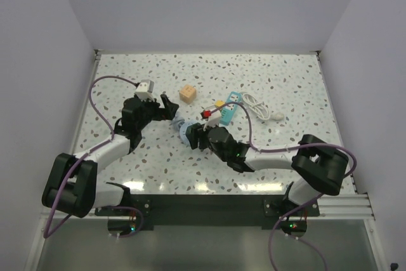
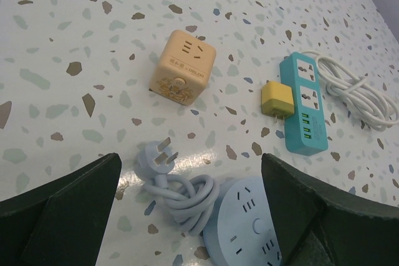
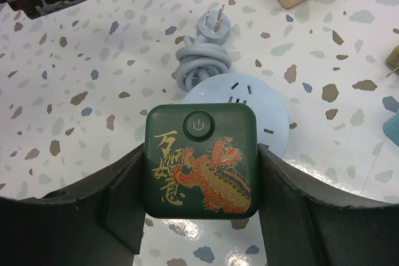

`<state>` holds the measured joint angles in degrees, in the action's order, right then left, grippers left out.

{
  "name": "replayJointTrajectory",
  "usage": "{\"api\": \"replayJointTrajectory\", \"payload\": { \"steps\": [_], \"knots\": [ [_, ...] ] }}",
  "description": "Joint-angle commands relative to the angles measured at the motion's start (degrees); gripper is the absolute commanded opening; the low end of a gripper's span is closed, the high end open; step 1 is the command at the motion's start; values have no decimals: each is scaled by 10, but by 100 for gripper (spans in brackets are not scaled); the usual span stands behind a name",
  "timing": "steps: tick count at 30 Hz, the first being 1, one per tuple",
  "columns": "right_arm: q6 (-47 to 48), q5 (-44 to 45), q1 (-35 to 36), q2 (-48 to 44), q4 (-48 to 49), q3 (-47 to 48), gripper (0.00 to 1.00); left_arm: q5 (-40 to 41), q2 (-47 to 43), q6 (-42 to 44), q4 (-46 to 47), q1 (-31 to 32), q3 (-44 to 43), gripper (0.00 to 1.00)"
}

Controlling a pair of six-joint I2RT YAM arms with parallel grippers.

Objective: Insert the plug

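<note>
Worktop (image 1: 279, 163): speckled terrazzo sitting inside plain white walls, both arms reaching toward the middle.
Left tool (image 2: 187, 216): hanging wide open with nothing in it, looking down over the coiled pale blue cord (image 2: 184, 200) and its three-pin plug end.
Tan cube (image 2: 182, 68): sitting just beyond that cord, apart from everything else.
Round blue socket (image 3: 240, 107): lying flat mid-worktop, slots facing up, cord coiled at its far side.
Plug (image 3: 201, 160): riding in the right tool (image 3: 199, 172), dark green with a gold and red dragon print and a power button, hovering right over the near edge of the round socket.
Right tool grip: fingers pressing both sides of the plug, looking snug.
Teal power strip (image 2: 302, 104): lying off to the right with a small yellow block (image 2: 276, 99) touching its side and a white cable (image 2: 358, 95) bunched beyond it.
Step, I'd guess: carrying and lining up, not seated yet.
Next move: prongs aren't visible, so it's needing careful squaring to a slot set before pressing straight down.
</note>
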<state>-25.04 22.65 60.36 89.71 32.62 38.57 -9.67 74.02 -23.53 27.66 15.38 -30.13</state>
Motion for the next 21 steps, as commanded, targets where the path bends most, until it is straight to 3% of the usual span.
{"api": "replayJointTrajectory", "payload": {
  "steps": [1,21],
  "knots": [
    [-19,38,6,11,50,27,0,5,-5,-10,3,-6,0,100],
    [-28,73,11,46,53,36,0,4,4,-10,-1,-11,-4,100]
  ]
}}
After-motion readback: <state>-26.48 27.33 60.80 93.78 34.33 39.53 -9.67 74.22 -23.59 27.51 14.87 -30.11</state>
